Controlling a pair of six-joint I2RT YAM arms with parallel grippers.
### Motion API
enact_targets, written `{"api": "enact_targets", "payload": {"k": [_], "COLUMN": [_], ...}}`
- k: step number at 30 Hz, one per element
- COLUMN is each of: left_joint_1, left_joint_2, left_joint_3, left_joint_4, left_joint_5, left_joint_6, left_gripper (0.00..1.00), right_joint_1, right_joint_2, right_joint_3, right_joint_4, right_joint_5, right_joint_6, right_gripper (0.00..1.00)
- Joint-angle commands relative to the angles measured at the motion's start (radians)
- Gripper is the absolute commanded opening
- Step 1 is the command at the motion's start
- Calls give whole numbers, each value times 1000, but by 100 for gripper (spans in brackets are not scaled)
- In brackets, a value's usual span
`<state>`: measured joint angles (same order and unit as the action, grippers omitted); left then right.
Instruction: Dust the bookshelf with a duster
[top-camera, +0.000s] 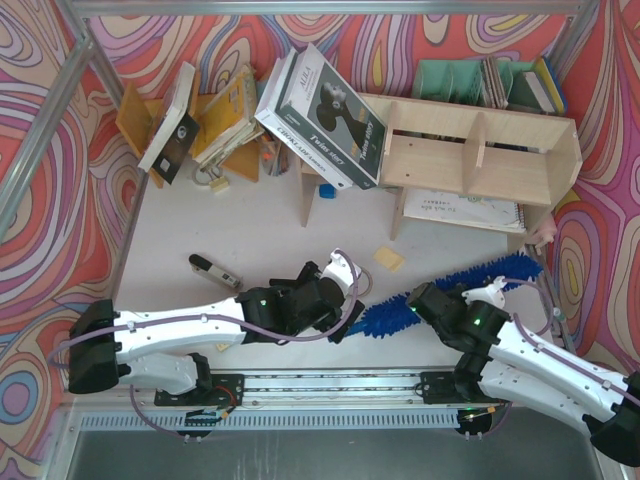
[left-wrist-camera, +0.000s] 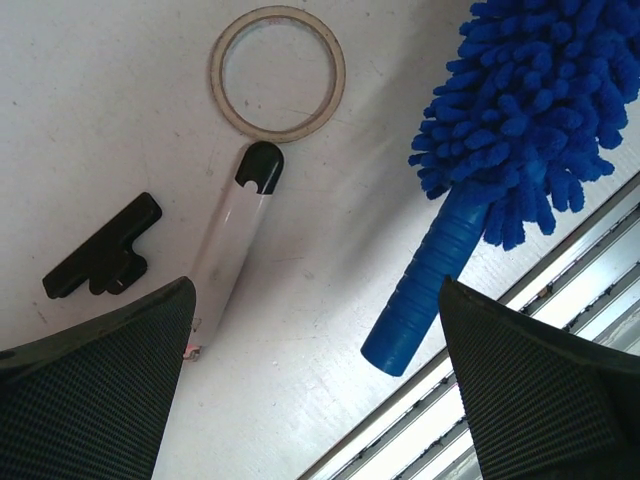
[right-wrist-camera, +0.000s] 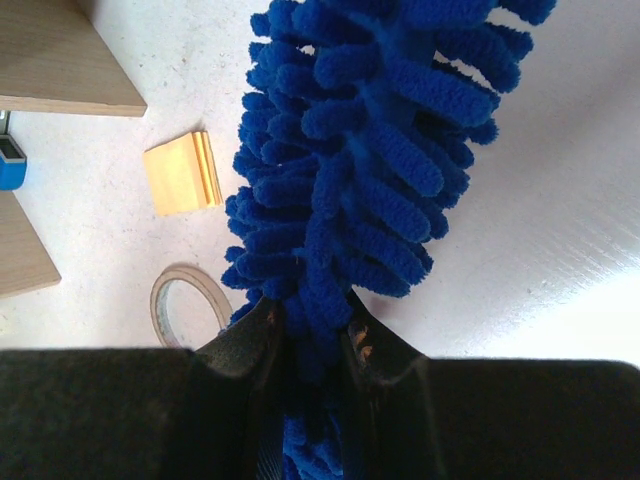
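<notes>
There is one duster (top-camera: 455, 290), and the right jaws have it. They are clamped shut on the shaggy head, with strands bulging out on either side of them in the right wrist view. The rest of the head runs on past their tips, beside one yellow pad of notes (right-wrist-camera: 180, 175). The one bookshelf (top-camera: 480, 150) stands well beyond them, and the duster's fluffy tip comes near its right-hand foot.

The left jaws are spread wide and hold nothing. The duster's handle (left-wrist-camera: 420, 300) lies in the gap between them, nearer the right-hand jaw and touching neither. Its long axis slants across the gap, with the butt end close in and the head out past the tips.

The left arm (top-camera: 200, 325) is therefore nearer the handle and the right arm (top-camera: 540, 360) nearer the shelf. I judge the next move turns on shifting the left jaws sideways until the handle is centred between them, then closing.

Also on the tabletop (left-wrist-camera: 120, 100), ahead of the left jaws, are one tape ring (left-wrist-camera: 335, 75), one white stick with a black cap (left-wrist-camera: 235, 235) and one black clip (left-wrist-camera: 100, 250).
</notes>
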<state>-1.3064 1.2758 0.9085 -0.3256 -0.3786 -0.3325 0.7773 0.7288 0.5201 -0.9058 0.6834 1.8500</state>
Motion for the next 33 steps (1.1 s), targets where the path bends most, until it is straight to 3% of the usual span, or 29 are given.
{"api": "enact_targets", "payload": {"k": [1, 6, 12, 18, 20, 22, 26, 33], "left_joint_1": [-3, -3, -5, -8, -9, -9, -8, -58], "left_joint_2": [13, 24, 24, 80, 104, 104, 35, 4], "left_joint_3": [39, 67, 77, 154, 188, 186, 127, 139], "left_joint_4": [-75, -134, -162, -289, -318, -301, -202, -200], "left_joint_5": [-34, -115, -313, -463, -447, -322, -200, -135], "left_joint_6": [-11, -31, -140, -245, -195, -120, -90, -64], "left_gripper": [98, 98, 98, 98, 98, 98, 98, 98], "right_joint_1": [-6, -5, -6, -5, -6, -6, -5, -6], "right_joint_2": [0, 8, 28, 41, 43, 44, 46, 40], "right_joint_3": [37, 47, 51, 46, 45, 45, 46, 53], "right_joint_4": [-13, -14, -1, 20, 22, 24, 24, 27], "right_joint_5": [61, 66, 67, 61, 59, 59, 61, 65], "right_joint_6": [19, 14, 8, 3, 3, 3, 1, 1], "right_gripper": [6, 6, 6, 7, 7, 7, 8, 7]}}
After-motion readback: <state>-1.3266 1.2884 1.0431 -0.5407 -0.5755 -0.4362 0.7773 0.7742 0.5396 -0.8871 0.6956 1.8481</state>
